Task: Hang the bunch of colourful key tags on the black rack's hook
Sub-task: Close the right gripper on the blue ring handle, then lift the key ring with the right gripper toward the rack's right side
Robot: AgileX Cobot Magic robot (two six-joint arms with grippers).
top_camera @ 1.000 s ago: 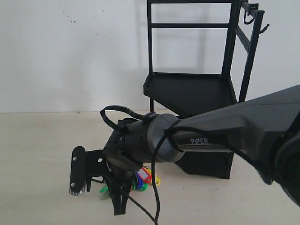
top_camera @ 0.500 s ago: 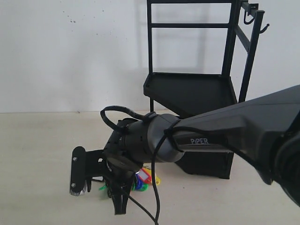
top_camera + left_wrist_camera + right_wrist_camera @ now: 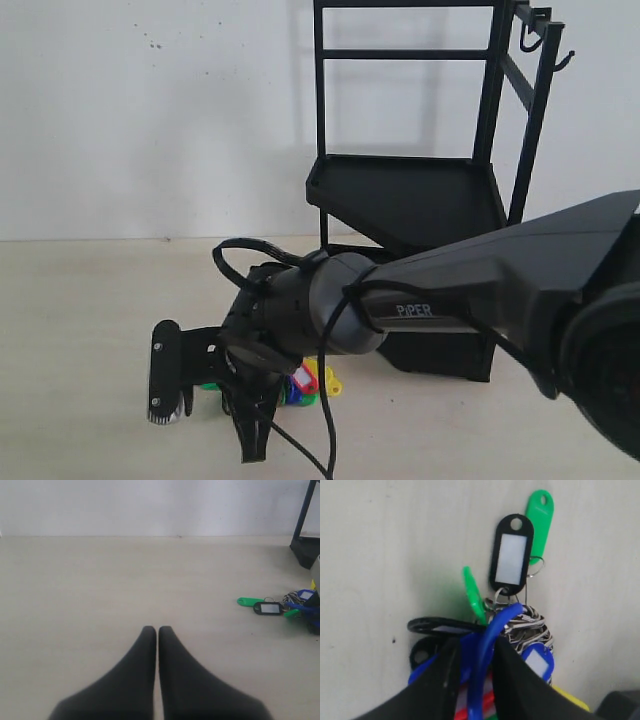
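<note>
The left gripper [image 3: 157, 630] had its two fingers pressed together, empty, over the pale surface [image 3: 100, 580]. The colourful key tag bunch [image 3: 292, 607] lay flat on that surface, well apart from it. The right gripper [image 3: 476, 642] was closing on the bunch's blue sleeve [image 3: 505, 615], one finger on each side. A black tag [image 3: 511, 555] and a green tag [image 3: 540, 512] fanned out on the surface beyond.

In the exterior view this gripper pointed down at about seven o'clock from the black rack [image 3: 405, 195]. Against the picture from a second before, its wrist had sunk a little and slid leftward. It therefore hid more of the bunch (only a red tag, a yellow one, some blue and slivers of green peeked out), and the bunch seemed nudged slightly leftward with it. The rack had not shifted. The hook [image 3: 566, 60], a thin prong with an upturned tip, jutted from the upright near the rack's one o'clock corner, well apart from the bunch.
</note>
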